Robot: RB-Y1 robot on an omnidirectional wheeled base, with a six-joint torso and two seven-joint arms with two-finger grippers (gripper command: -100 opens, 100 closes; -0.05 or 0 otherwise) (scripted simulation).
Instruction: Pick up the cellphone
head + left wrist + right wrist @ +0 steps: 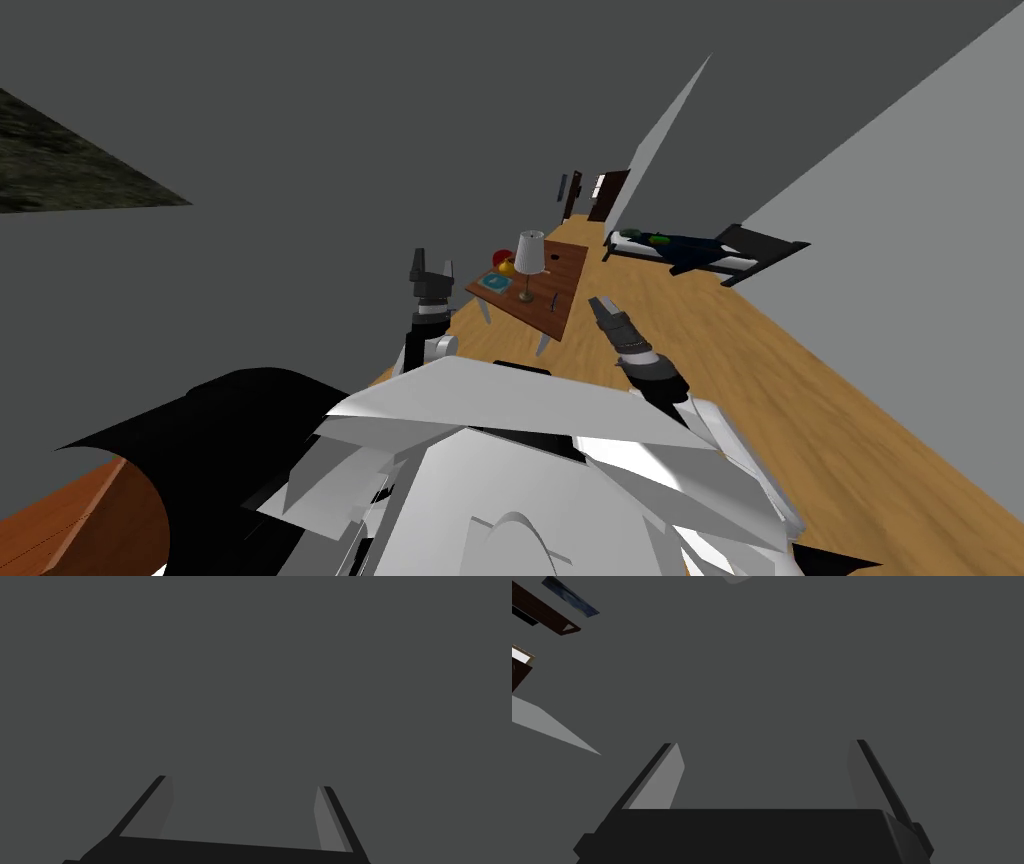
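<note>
**Head view.** Wooden floor (760, 400) runs between grey walls towards a dark door (608, 195) at 12 o'clock. A bed (700, 250) with dark bedding lies at 1 o'clock. A brown surface (562, 285) on pale legs stands at 12 o'clock, well apart from both arms. It carries a lamp (529, 262) with a white shade and a red-and-yellow object (504, 262) at 9 o'clock of the shade. A flat teal item (495, 283) lies at 10 o'clock of the lamp base, near the surface's corner. The small thin dark item at 3 o'clock of the lamp base is judged the likeliest cellphone, though it is too small to confirm. The left end effector (432, 260) is raised at 11 o'clock and the right end effector (598, 303) at 1 o'clock, both short of the surface.

**Left wrist view.** The fingers (167, 806) stand spread wide with nothing between them, facing a flat dark grey plane.

**Right wrist view.** The fingers (662, 781) are likewise spread wide and hold nothing.

**Step in hand (judged): approach.** Done well, the base closes until the surface's near corner lies within reach. One arm then turns down over the thin dark item with its fingers spread. It should descend from above across the item's narrower sides, clear of the lamp at 9 o'clock of it.
</note>
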